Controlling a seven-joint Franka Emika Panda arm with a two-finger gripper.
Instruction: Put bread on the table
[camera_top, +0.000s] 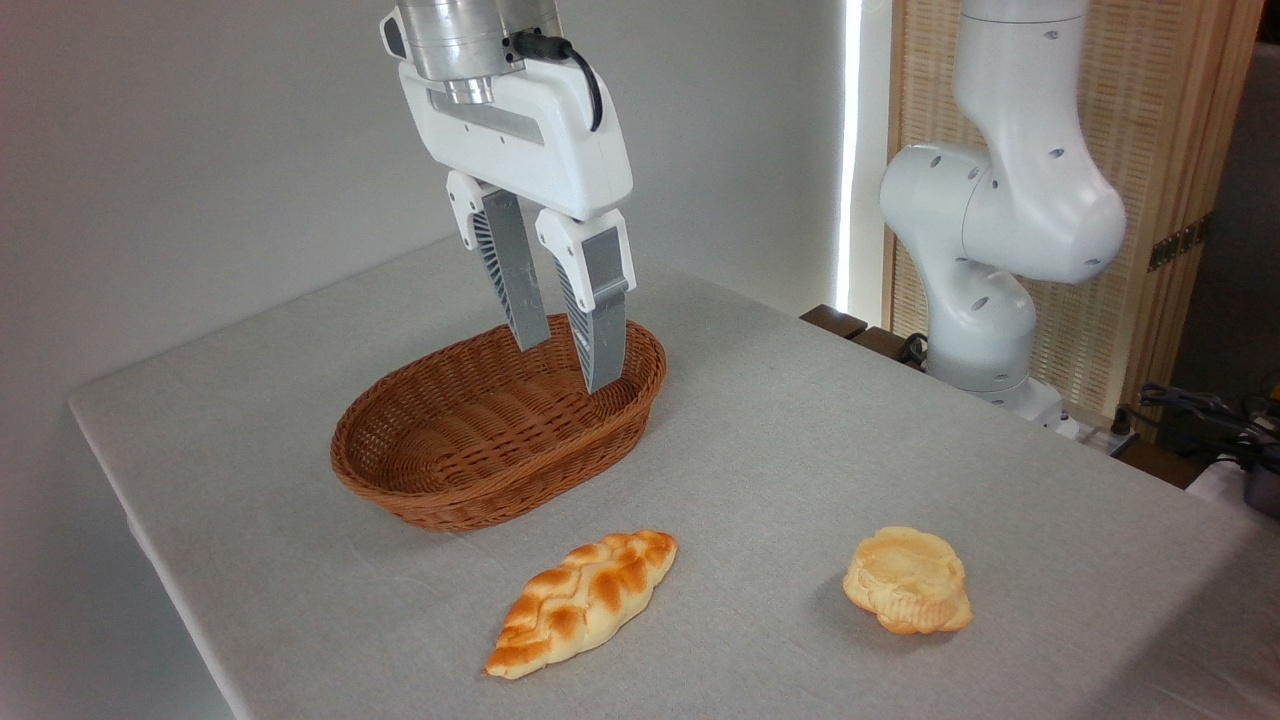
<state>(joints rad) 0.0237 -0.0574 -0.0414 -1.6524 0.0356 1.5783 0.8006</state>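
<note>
Bread (907, 581) upside-down on table (800, 420), end effector (567, 367) spread, empty, above basket (497, 430), braided loaf (583, 601) nearby

We find no readable text, labels, brands or numbers anywhere in this view, on any object or surface.

The arm (1000, 200) runs out past the top edge, so its upper links are unseen. The surface (800, 450) is cut off at the bottom and right edges. The gripper's (570, 365) fingers (600, 330) hide part of the basket's (480, 440) far rim. Cables (1200, 410) at the right edge are too cluttered to sort out.
</note>
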